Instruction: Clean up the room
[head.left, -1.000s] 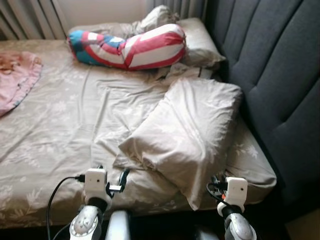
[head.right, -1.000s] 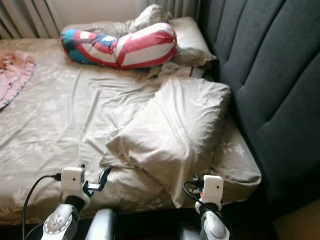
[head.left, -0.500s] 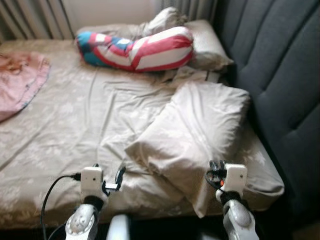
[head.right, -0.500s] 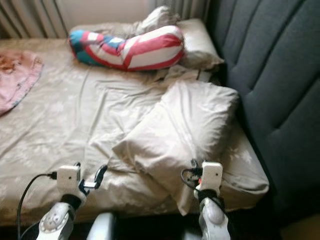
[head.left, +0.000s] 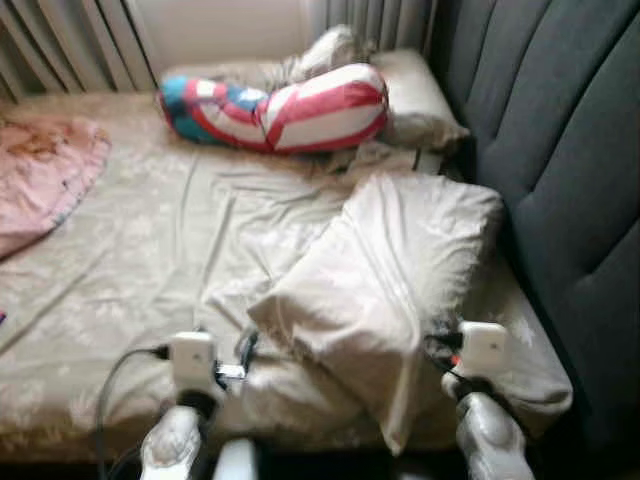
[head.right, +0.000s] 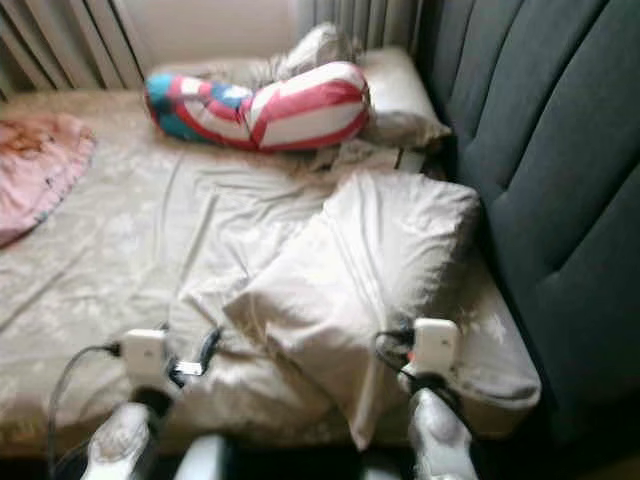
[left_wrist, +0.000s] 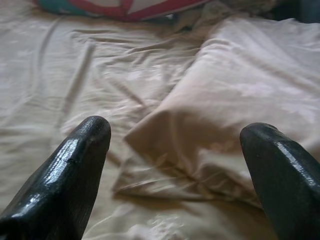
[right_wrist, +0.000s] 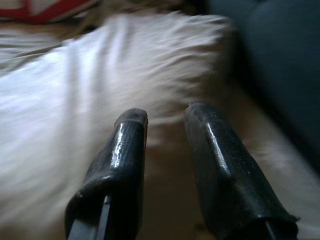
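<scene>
Two tools are being held low before the bed (head.left: 120, 290): the beige pillow (head.left: 390, 270), lying diagonally toward the headboard (head.left: 570, 150), is being neared by the slightly parted, empty right tool (right_wrist: 165, 117), while the left tool (left_wrist: 175, 135) is being kept wide open, empty.

Both silver arms reached forward and low in the head views. The left pincer (left_wrist: 175, 150) had its two black fingers (left_wrist: 75, 170) spread wide apart, nothing between them. Its white wrist block (head.left: 193, 360) sat upright on the silver forearm (head.left: 172, 450), a dark cable looping off to the robot's left. The right pincer (right_wrist: 165, 125) held its fingers (right_wrist: 122, 160) nearly parallel, a narrow gap between the tips and nothing gripped. The right wrist block (head.left: 483, 350) stood slightly higher than the left one, atop the right forearm (head.left: 490, 445). Both arms looked blurred.
</scene>
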